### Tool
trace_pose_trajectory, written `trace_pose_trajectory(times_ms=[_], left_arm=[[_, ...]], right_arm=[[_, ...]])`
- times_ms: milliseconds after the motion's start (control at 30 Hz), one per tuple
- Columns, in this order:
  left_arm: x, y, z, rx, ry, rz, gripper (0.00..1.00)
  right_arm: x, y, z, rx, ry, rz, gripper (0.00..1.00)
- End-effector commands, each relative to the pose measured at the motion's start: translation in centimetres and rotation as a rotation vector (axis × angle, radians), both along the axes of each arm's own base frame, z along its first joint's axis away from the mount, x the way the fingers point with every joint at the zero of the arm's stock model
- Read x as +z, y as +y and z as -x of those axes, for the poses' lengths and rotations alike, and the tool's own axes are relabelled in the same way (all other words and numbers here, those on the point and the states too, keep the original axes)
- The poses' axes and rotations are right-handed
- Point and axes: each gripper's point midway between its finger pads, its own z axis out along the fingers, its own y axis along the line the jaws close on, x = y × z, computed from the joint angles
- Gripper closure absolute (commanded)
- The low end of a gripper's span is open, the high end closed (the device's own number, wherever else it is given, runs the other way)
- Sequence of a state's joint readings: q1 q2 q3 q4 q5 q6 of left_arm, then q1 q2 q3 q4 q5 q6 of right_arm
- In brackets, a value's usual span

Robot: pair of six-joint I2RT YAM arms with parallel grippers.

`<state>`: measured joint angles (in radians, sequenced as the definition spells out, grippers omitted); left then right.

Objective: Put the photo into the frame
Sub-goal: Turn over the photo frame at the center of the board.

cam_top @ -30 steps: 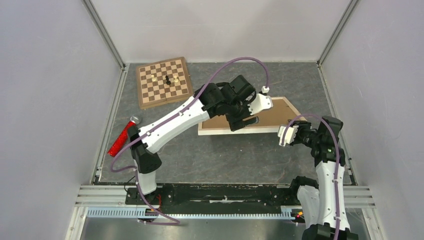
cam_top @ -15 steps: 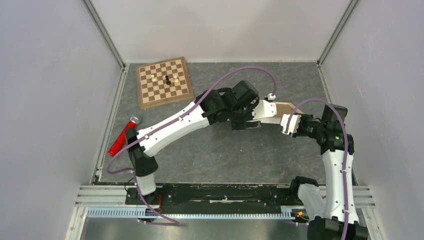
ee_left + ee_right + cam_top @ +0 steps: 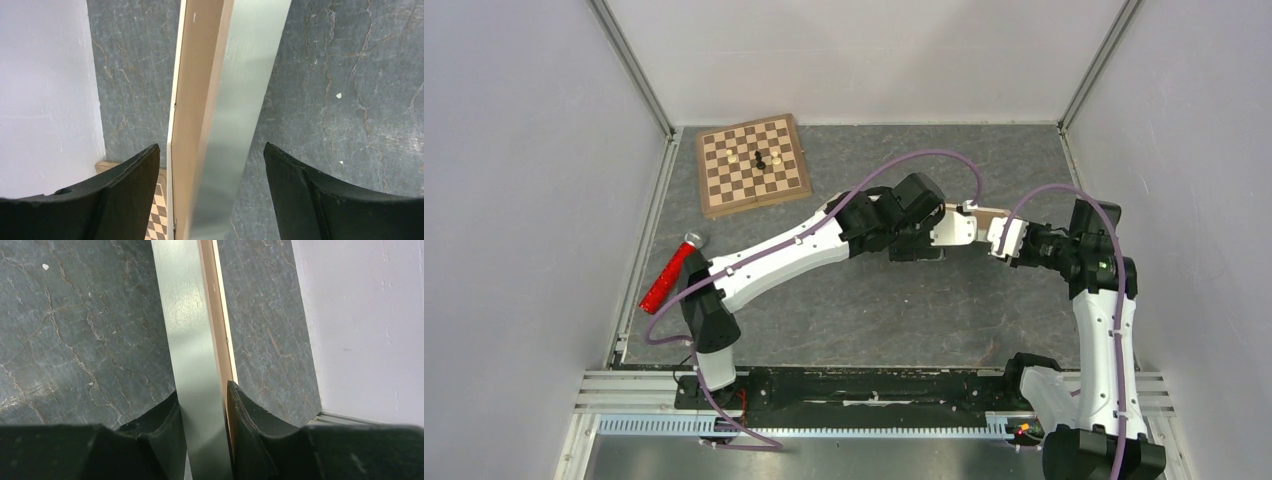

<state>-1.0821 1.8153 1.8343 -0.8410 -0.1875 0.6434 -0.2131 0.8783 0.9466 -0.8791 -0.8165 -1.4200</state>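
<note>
No readable text, labels or numbers in any view.

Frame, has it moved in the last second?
Yes. It lay flat, reaching toward the chessboard. Now the frame stands on edge, only a sliver showing farther right of the board, pinched by the right gripper.

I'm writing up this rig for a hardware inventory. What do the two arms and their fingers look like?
Both the left arm and right arm have smooth white shell links joined by black joint housings. A purple cable loops along each arm up to its wrist. The fingers are matte black, broad and tapered, with curved inner edges. No markings are readable.
</note>
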Motion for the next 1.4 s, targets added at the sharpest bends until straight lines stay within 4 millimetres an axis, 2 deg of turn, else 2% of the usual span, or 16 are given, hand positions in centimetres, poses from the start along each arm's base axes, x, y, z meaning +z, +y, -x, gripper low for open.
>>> trace_pose_trajectory(times_ms=[0, 233, 600, 733, 800, 867, 967, 1000, 1067, 1167, 1367], left_arm=[[1.7, -1.0, -1.2, -0.034, -0.095, 0.04, 0.2], [0.9, -1.8, -2.2, -0.033, -0.11, 0.027, 0.33], [0.8, -1.9, -2.4, -0.035, -0.102, 0.008, 0.78], [1.3, -1.9, -2.3, -0.031, -0.098, 0.015, 0.96], [1.4, -1.9, -2.3, -0.024, -0.091, 0.015, 0.98], [1.6, -1.9, -2.2, -0.021, -0.083, 0.016, 0.98], [2.3, -1.9, -2.2, -0.005, -0.07, 0.027, 0.98], [2.8, -1.9, -2.1, 0.0, -0.065, 0.033, 0.98], [3.5, -1.9, -2.1, 0.013, -0.05, 0.049, 0.98], [4.5, -1.8, -2.1, 0.041, -0.021, 0.078, 0.98], [6.7, -1.2, -2.3, 0.119, 0.012, 0.162, 0.98]], right_arm=[[2.5, 1.5, 0.4, 0.008, 0.017, -0.122, 1.0], [2.4, 1.2, 0.2, -0.005, 0.027, -0.118, 1.0], [2.9, 1.1, -0.2, -0.023, 0.016, -0.132, 1.0], [3.4, 1.0, -0.5, -0.041, 0.003, -0.141, 0.95], [3.7, 0.9, -0.6, -0.051, 0.0, -0.146, 0.89], [4.0, 0.8, -0.7, -0.07, -0.007, -0.153, 0.77], [5.0, 0.3, -1.3, -0.123, -0.031, -0.178, 0.5], [5.4, 0.2, -1.4, -0.145, -0.033, -0.194, 0.34], [6.4, 0.1, -1.8, -0.176, -0.039, -0.228, 0.22], [8.3, 0.2, -2.1, -0.207, -0.051, -0.288, 0.15], [12.4, -0.6, -2.6, -0.323, -0.098, -0.397, 0.12]])
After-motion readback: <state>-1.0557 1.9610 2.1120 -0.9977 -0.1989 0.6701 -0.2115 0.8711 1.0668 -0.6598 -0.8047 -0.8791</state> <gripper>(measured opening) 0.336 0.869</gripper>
